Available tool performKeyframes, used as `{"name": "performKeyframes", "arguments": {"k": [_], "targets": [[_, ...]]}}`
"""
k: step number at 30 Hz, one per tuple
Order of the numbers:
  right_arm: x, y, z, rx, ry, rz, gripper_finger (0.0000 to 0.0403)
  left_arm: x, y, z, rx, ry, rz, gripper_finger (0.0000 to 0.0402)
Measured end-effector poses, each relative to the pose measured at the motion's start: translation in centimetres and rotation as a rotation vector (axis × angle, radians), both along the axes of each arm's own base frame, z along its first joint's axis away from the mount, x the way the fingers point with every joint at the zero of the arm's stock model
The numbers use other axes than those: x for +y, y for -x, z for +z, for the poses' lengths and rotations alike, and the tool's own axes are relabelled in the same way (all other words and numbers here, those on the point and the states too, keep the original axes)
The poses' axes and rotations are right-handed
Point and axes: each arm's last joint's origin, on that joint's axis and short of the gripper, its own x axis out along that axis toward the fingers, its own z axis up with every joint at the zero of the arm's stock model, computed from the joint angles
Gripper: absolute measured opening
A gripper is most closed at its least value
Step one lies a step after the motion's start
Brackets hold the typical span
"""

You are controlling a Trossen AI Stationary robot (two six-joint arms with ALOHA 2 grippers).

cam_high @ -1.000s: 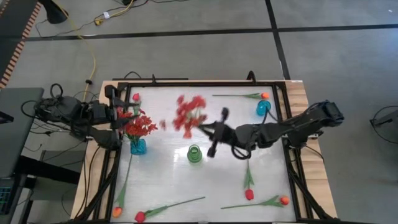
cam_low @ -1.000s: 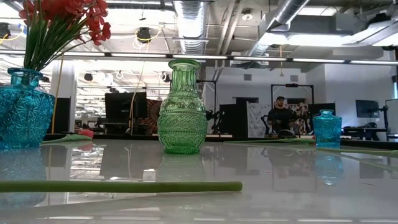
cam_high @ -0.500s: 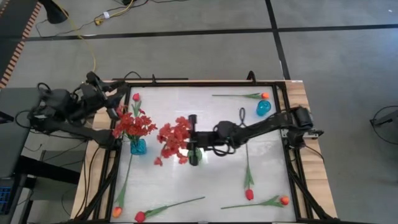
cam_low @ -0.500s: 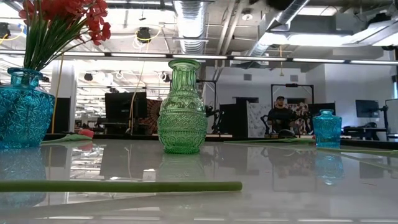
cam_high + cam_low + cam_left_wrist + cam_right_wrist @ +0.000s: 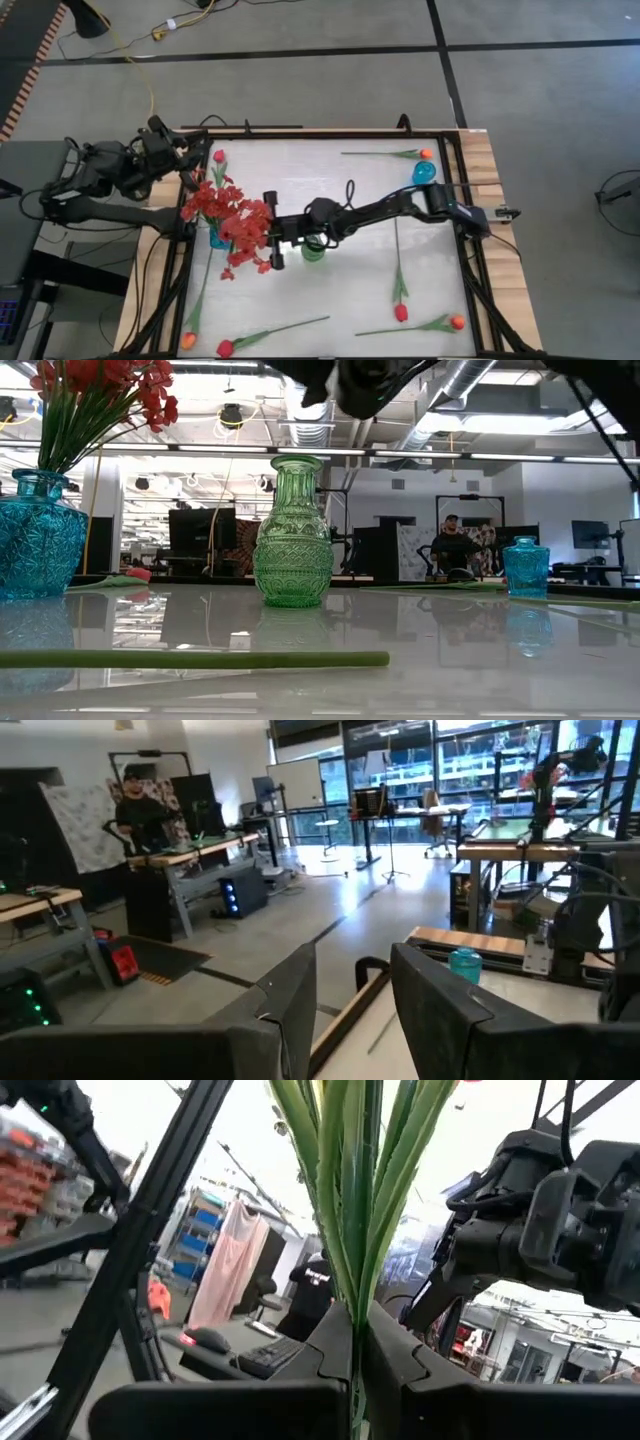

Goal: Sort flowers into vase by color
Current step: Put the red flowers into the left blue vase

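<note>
My right gripper (image 5: 270, 238) reaches from the table's right to left of centre, shut on a bushy red spray (image 5: 245, 235). The spray's blooms hang in the air just right of the blue vase (image 5: 221, 238), which holds another red spray (image 5: 212, 200). The green vase (image 5: 313, 250) stands under my right arm. My left gripper (image 5: 190, 165) is open at the far left corner, holding nothing (image 5: 350, 1010). Single red tulips (image 5: 400, 312) and orange tulips (image 5: 456, 322) lie flat on the table. My right gripper pinches the red spray's bunch of green stems (image 5: 355, 1295) between its two fingers. It comes from the table's right, slanting a little upward. The stems and blooms stick out past the fingertips toward the table's left, lifted clear of the table.
A small blue vase (image 5: 425, 172) stands far right, beside an orange tulip (image 5: 425, 153). A red tulip (image 5: 218, 157) lies far left. More tulips lie along the near edge (image 5: 225, 348). A long green stem (image 5: 190, 658) lies close in the low view. A black frame (image 5: 300, 133) rims the table.
My right gripper has carried the red spray from above the table's middle toward the left edge and lower, past the green vase to beside the blue vase. My left gripper has drawn back from the blue vase's spray toward the far left corner.
</note>
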Motion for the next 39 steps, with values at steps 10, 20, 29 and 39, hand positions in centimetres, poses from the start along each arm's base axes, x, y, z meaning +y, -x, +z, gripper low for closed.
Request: {"name": "performKeyframes", "arguments": {"k": [10,20,29,39], "targets": [[-1.4,-3.9,-2.4,-0.018,-0.046,0.072,0.0034,0.0,0.0,-0.3,0.022,0.023,-0.003,0.0119],[-2.8,-5.2,-3.8,-0.011,-0.066,0.058,0.0035,-0.1,-0.1,-0.4,0.025,0.026,-0.035,0.0119],[-3.5,-5.6,-4.5,0.074,-0.065,0.042,0.0035,-0.1,-0.1,-0.5,0.032,0.027,-0.041,0.0119],[-3.6,-5.7,-4.7,0.091,-0.045,0.029,0.0037,-0.1,-0.1,-0.5,0.037,0.026,-0.04,0.0119]]}}
